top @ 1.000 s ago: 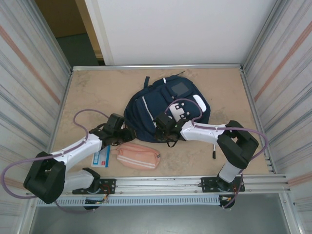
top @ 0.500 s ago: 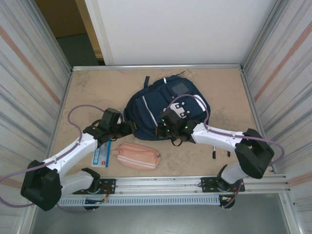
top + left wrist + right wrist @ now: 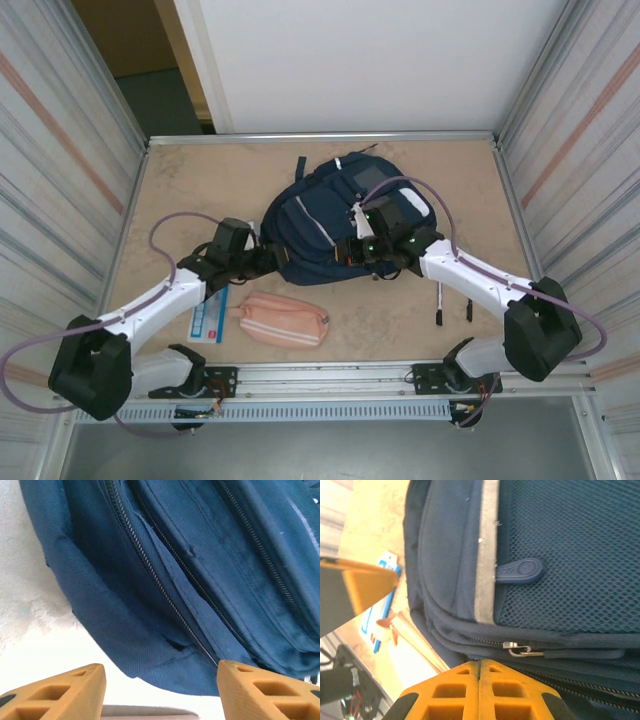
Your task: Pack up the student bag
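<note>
student bag (image 3: 325,225): flat on tabletop (image 3: 190,180), centre, toward 12 o'clock | left fingers (image 3: 75,685): spread, at bag's 8 o'clock edge | right fingers (image 3: 460,687): pressed together, pinching nothing seen, beside zipper pull (image 3: 522,651) | handling: soft, floppy, bulky; likely best taken by zipper pull or stiff seam

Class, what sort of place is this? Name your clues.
Probably a robot test cell: two arms bolted to a table, metal walls either side, a bag laid out for packing.
</note>
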Controlling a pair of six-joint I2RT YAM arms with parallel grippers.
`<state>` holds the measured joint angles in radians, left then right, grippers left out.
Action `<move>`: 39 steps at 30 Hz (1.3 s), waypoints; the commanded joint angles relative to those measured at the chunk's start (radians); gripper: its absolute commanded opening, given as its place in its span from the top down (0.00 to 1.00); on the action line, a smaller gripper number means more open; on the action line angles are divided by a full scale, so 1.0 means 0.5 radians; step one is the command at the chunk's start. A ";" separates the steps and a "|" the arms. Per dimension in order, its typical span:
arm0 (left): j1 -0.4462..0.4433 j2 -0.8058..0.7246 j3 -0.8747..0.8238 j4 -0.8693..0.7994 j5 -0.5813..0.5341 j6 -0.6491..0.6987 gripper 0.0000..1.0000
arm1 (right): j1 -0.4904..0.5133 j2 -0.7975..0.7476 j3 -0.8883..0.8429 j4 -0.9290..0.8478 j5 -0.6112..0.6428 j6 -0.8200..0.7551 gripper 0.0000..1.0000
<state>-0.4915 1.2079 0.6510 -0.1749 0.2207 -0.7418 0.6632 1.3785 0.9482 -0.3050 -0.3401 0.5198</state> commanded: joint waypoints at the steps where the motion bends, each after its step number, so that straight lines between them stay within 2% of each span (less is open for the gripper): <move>1: 0.014 0.150 -0.081 0.229 0.019 -0.014 0.40 | 0.082 0.038 0.164 -0.082 -0.223 -0.271 1.00; 3: 0.014 0.273 -0.119 0.327 -0.025 -0.031 0.42 | 0.151 0.084 0.199 -0.149 -0.144 -0.236 1.00; 4: 0.014 0.333 -0.136 0.394 -0.017 -0.041 0.43 | 0.185 0.107 0.225 -0.229 -0.014 -0.122 1.00; 6: 0.006 0.416 -0.174 0.507 -0.009 -0.086 0.45 | 0.189 0.174 0.278 -0.465 0.231 0.327 1.00; 7: -0.003 0.444 -0.192 0.560 -0.014 -0.109 0.45 | 0.172 0.204 0.273 -0.525 0.159 0.560 1.00; 8: -0.019 0.460 -0.205 0.596 -0.024 -0.117 0.46 | 0.170 0.208 0.217 -0.468 0.028 0.742 1.00; 10: -0.069 0.490 -0.207 0.634 -0.078 -0.119 0.46 | 0.221 0.166 0.000 -0.121 -0.208 1.224 1.00; 12: -0.117 0.525 -0.176 0.631 -0.111 -0.092 0.47 | 0.295 0.136 -0.131 0.180 -0.281 1.617 1.00; 15: -0.172 0.597 -0.096 0.572 -0.152 -0.020 0.46 | 0.424 0.124 -0.146 0.306 -0.169 1.917 1.00; 18: -0.192 0.670 -0.058 0.614 -0.141 -0.014 0.46 | 0.538 0.132 -0.112 0.336 0.037 2.062 1.00; 23: -0.192 0.689 -0.044 0.653 -0.076 -0.005 0.45 | 0.524 0.315 -0.036 0.366 0.195 1.910 1.00; 26: -0.176 0.632 -0.073 0.638 -0.052 -0.010 0.45 | 0.459 0.432 0.009 0.441 -0.005 1.786 1.00; 28: -0.158 0.561 -0.085 0.587 0.020 0.014 0.45 | 0.447 0.414 0.021 0.466 -0.093 1.610 0.92; 29: -0.156 0.507 -0.092 0.546 0.037 0.048 0.44 | 0.449 0.379 0.052 0.386 -0.081 1.468 0.85; 30: -0.156 0.451 -0.104 0.507 0.047 0.078 0.44 | 0.448 0.326 0.096 0.255 -0.042 1.284 0.77; 32: -0.158 0.336 -0.136 0.465 0.070 0.088 0.44 | 0.434 0.196 0.179 -0.039 0.116 0.933 0.68; 36: -0.194 0.117 -0.167 0.389 0.110 0.073 0.44 | 0.319 -0.123 0.195 -0.372 0.443 0.384 0.58; 39: -0.310 0.039 -0.109 0.315 0.063 0.101 0.43 | 0.118 -0.334 0.141 -0.430 0.516 0.158 0.56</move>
<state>-0.6010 1.2655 0.5777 0.0452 0.2432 -0.7273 0.7914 1.2919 1.0145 -0.3958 -0.1883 0.8307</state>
